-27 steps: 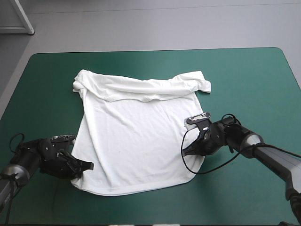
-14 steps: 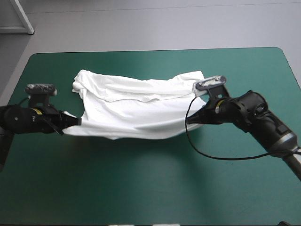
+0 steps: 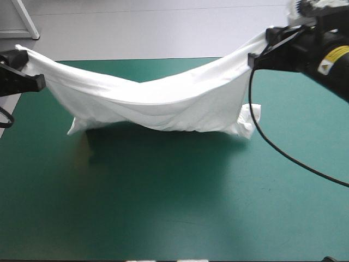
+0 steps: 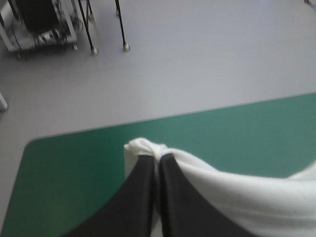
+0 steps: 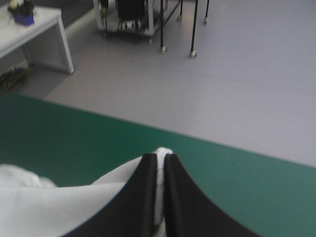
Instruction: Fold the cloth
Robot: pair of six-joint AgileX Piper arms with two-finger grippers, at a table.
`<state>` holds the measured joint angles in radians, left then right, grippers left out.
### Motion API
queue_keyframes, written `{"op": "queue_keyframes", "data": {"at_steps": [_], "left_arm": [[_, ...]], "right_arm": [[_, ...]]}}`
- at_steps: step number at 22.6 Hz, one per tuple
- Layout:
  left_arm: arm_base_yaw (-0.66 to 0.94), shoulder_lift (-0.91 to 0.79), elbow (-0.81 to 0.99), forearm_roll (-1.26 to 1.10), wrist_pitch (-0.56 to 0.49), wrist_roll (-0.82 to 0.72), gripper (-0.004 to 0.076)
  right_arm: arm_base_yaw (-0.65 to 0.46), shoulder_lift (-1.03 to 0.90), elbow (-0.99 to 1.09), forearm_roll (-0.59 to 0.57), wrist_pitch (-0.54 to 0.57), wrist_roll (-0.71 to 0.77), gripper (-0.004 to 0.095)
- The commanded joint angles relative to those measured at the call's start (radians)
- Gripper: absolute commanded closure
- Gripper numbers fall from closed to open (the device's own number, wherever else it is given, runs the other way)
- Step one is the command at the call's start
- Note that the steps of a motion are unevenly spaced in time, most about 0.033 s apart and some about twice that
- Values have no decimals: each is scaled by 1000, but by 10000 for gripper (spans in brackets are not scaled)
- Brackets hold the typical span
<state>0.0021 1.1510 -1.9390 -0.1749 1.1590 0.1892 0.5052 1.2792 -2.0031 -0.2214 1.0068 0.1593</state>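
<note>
The white T-shirt [image 3: 158, 103] hangs lifted above the teal-green table [image 3: 180, 202], stretched between both arms and sagging in the middle. Its lower folds [image 3: 248, 123] droop toward the far half of the cover. My left gripper [image 3: 34, 82] is raised at the far left, shut on one corner of the T-shirt [image 4: 148, 148], which bunches at the fingertips. My right gripper [image 3: 256, 59] is raised at the far right, shut on the opposite corner of the T-shirt [image 5: 162, 154]. Cloth runs from each gripper toward the other.
The shirt casts a dark shadow [image 3: 152, 147] on the cover beneath it. The table's far edge [image 3: 163, 59] lies just behind the hanging cloth. A black cable [image 3: 283, 153] loops down from the right wrist over the right part of the table.
Both grippers have risen and moved toward the far side, lifting the T-shirt's near hem off the table. The shirt lay flat earlier and now hangs stretched between them.
</note>
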Motion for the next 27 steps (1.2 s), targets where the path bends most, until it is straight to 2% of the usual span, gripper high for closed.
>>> {"op": "queue_keyframes", "data": {"at_steps": [1, 3, 7, 9, 10, 14, 16, 18, 21, 23, 27], "left_arm": [[-5, 13, -129, -9, -120, 28, 733], [-5, 32, -210, -4, -144, 33, 733], [-5, 35, -314, 39, -263, 46, 733], [-5, 38, -353, 51, -343, 103, 733], [-5, 42, -362, 71, -351, 106, 733], [-5, 96, -369, 64, -389, 108, 733], [-5, 204, -369, 2, -464, 104, 733], [-5, 262, -369, -46, -504, 108, 733], [-5, 343, -383, -151, -554, 138, 733], [-5, 400, -425, -210, -541, 176, 733], [-5, 489, -547, -227, -497, 181, 733]], "right_arm": [[0, -29, -151, -58, -68, -36, 921], [0, -29, -241, -59, -68, -69, 921], [0, -29, -378, -50, -79, -121, 921], [0, -31, -430, -54, -117, -182, 921], [0, -33, -439, -54, -138, -189, 921], [0, -1, -436, -42, -269, -189, 923], [0, 92, -434, -99, -404, -191, 923], [0, 148, -434, -154, -455, -159, 923], [-2, 242, -434, -267, -539, -25, 923], [-21, 296, -438, -339, -611, 87, 923], [-53, 355, -481, -349, -682, 183, 923]]}}
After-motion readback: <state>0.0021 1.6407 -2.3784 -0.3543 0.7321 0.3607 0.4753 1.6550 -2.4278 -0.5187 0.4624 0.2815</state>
